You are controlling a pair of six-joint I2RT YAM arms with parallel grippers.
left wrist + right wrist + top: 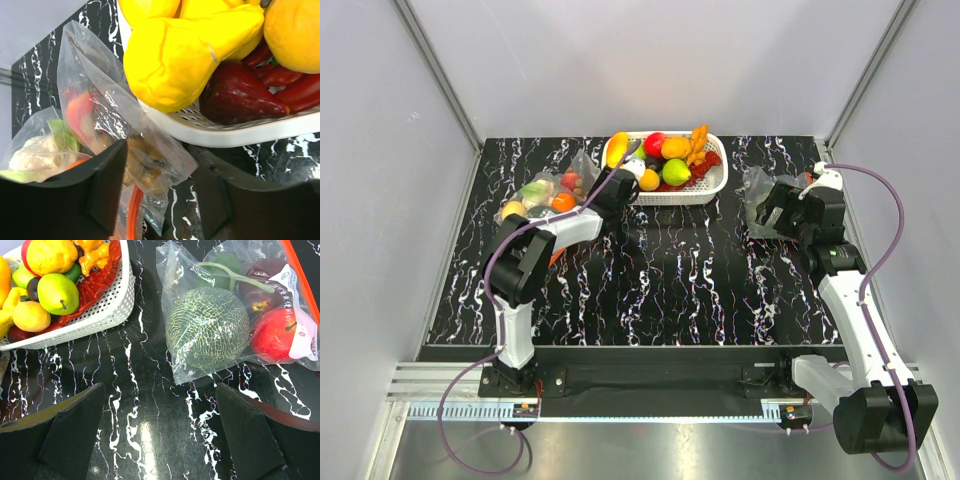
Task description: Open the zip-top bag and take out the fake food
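The zip-top bag [107, 107] is small, clear and crinkly, and lies beside the white basket; it also shows in the top view [579, 178]. Inside it are a glossy red fruit [80, 114] and tan-brown balls [141, 167]. Its teal-blue zip end [152, 226] points toward the wrist camera. My left gripper [160, 200] is open with the bag's lower end between its jaws, the left finger [106, 187] against the plastic. In the top view the left gripper [613, 190] is at the basket's left end. My right gripper [160, 440] is open and empty above the table.
The white basket [668, 196] of mixed fruit stands at the back centre. A bag with an orange-red zip [131, 215] and green and orange fruit [532, 194] lies left of the task bag. Another such bag with a melon [207, 332] lies before my right gripper [772, 210].
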